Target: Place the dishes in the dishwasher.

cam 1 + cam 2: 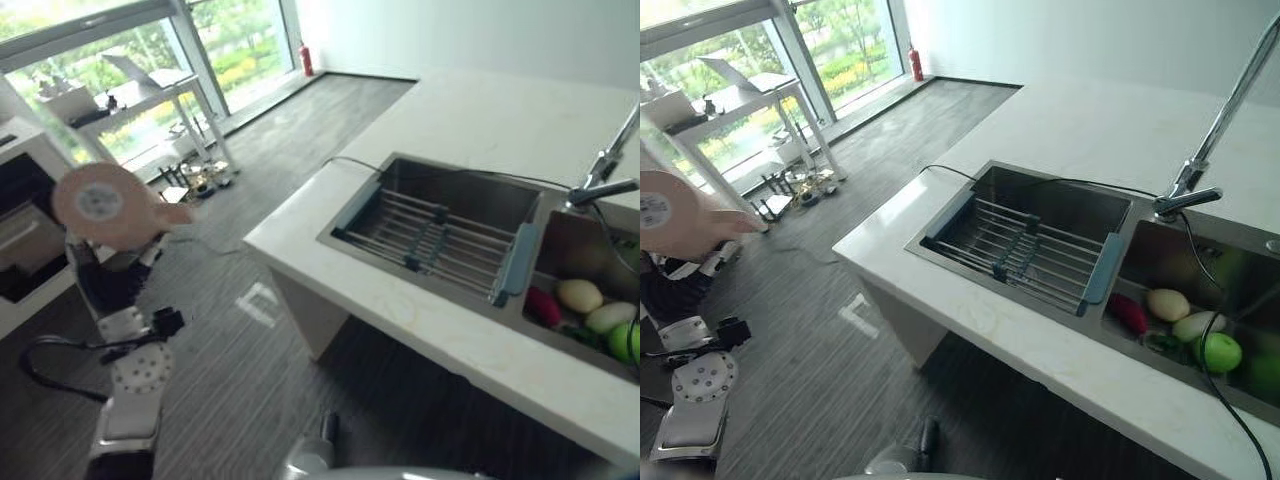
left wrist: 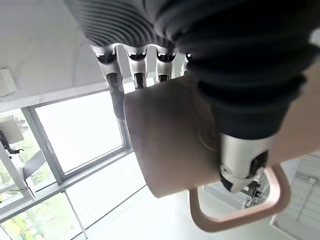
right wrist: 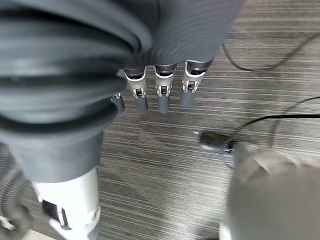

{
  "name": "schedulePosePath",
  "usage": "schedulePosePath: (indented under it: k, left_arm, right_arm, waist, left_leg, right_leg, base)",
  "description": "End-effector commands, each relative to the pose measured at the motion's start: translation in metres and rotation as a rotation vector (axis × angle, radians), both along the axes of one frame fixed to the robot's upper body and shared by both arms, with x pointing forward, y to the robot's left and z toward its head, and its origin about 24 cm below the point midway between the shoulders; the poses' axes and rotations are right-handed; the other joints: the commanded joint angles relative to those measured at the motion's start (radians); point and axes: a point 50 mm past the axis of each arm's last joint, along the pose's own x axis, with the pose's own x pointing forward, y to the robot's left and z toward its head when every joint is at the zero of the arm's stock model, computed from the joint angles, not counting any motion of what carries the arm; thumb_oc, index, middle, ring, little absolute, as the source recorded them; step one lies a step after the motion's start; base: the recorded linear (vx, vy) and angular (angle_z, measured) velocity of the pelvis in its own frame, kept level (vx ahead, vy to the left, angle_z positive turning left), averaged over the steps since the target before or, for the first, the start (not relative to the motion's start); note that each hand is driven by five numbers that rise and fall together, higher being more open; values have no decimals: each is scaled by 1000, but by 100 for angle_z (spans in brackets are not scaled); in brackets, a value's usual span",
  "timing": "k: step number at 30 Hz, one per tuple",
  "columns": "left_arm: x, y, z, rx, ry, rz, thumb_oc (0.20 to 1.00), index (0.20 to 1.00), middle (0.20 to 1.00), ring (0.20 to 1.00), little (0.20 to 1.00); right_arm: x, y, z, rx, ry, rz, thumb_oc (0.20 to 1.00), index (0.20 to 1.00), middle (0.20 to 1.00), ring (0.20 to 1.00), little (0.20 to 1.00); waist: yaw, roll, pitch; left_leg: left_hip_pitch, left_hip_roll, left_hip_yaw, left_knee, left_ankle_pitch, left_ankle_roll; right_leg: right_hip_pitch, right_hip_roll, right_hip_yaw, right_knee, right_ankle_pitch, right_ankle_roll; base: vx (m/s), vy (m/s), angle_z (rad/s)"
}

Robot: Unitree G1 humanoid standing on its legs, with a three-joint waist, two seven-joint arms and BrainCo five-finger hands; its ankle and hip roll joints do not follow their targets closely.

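Near left, we note the left hand (image 2: 150, 55) raised, fingers and thumb curled round a pink cup (image 2: 170, 140), its handle loop (image 2: 250, 210) hanging free. We see the cup's round base (image 1: 100, 203) in the left eye view, held over the grey floor (image 1: 250, 380), well apart from the counter. Right hand (image 3: 160, 92): fingers straight, relaxed, holding nothing, over floor. Right of centre, the white counter (image 1: 450, 340) carries a sink (image 1: 1060, 200) with a wire rack (image 1: 1015, 250). Its right basin holds vegetables (image 1: 1185, 320). Far left, windows (image 1: 120, 50).
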Motion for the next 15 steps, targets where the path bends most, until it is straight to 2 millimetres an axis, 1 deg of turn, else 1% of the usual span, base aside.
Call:
schedulePosePath:
  k: [1,2,3,4,5,6,8,9,10,11,13,14,15]
  left_arm:
    - [9,-10,33,54,-132,-143,200,200,200,200,200]
    - [10,-15,29,18,-119,-198,200,200,200,200,200]
    - [14,-22,24,-31,-103,-288,200,200,200,200,200]
    - [17,-27,23,-46,-101,-348,200,200,200,200,200]
    - [21,-34,23,-47,-97,-420,200,200,200,200,200]
    - [22,-37,25,-46,-95,-438,200,200,200,200,200]
    - [26,-43,27,-49,-86,-487,200,200,200,200,200]
    - [26,-46,28,-51,-80,-507,200,200,200,200,200]
    - [25,-48,28,-40,-73,-517,200,200,200,200,200]
    - [24,-46,28,-24,-66,-525,200,200,200,200,200]
    - [23,-40,28,-8,-53,-519,200,200,200,200,200]
    - [24,-36,26,-5,-44,-486,200,200,200,200,200]
    - [21,-34,23,-1,-37,-461,200,200,200,200,200]
  right_arm:
    - [38,-4,6,-18,-120,-41,1000,1000,1000,1000,1000]
    - [36,-6,6,-17,-118,-64,1000,1000,1000,1000,1000]
    - [31,-10,6,-15,-114,-112,1000,1000,1000,1000,1000]
    - [27,-11,5,-14,-110,-139,1000,1000,1000,1000,1000]
    - [20,-10,4,-13,-101,-165,1000,1000,1000,1000,1000]
    - [17,-10,4,-13,-98,-165,1000,1000,1000,1000,1000]
    - [14,-7,3,-14,-97,-168,1000,1000,1000,1000,1000]
    - [17,-2,2,-16,-103,-165,1000,1000,1000,1000,1000]
    - [24,5,1,-9,-122,-185,1000,1000,1000,1000,1000]
    - [25,7,1,-1,-130,-196,1000,1000,1000,1000,1000]
    - [26,8,1,15,-151,-169,1000,1000,1000,1000,1000]
    - [29,9,2,25,-152,-118,1000,1000,1000,1000,1000]
    - [32,11,2,32,-155,-79,1000,1000,1000,1000,1000]
  waist:
    - [-27,11,30]
    - [-38,5,30]
    - [-68,-1,23]
    - [-87,-1,19]
    - [-116,10,10]
    - [-125,13,9]
    - [-146,16,14]
    - [-144,13,17]
    - [-135,8,23]
    - [-127,10,25]
    - [-114,15,25]
    - [-104,18,16]
    - [-93,21,11]
  left_leg:
    - [61,20,-28,115,-111,-22]
    - [52,22,-10,179,-116,-14]
    - [72,62,55,250,-111,-12]
    - [92,89,91,265,-107,-15]
    - [150,129,135,244,-137,-26]
    - [173,125,151,202,-155,-19]
    - [237,91,187,67,-217,9]
    - [253,39,162,1,-261,39]
    - [243,-14,115,-35,-247,70]
    - [240,-37,76,-44,-248,87]
    - [233,-96,-9,-66,-241,127]
    - [220,-114,-21,-79,-224,136]
    - [212,-118,-6,-86,-213,141]
  right_leg:
    - [-67,53,150,0,10,34]
    - [-77,51,153,2,21,28]
    - [-97,45,141,13,36,19]
    - [-105,41,130,22,43,16]
    - [-110,40,120,39,41,31]
    - [-117,31,110,48,49,40]
    - [-131,-13,92,85,66,75]
    - [-135,-38,113,103,70,99]
    - [-151,-56,149,125,72,103]
    - [-154,-54,184,142,59,106]
    - [-155,-28,278,181,17,107]
    - [-154,-26,291,190,5,107]
    - [-155,-42,269,210,6,115]
  base:
    - [-181,36,79]
    - [-286,111,83]
    - [-299,176,147]
    - [-239,295,269]
    - [-155,312,299]
    - [-167,410,300]
    - [-227,493,228]
    - [-381,711,241]
    - [-367,711,212]
    - [-325,613,187]
    - [-245,517,131]
    - [-290,482,57]
    - [-263,355,45]
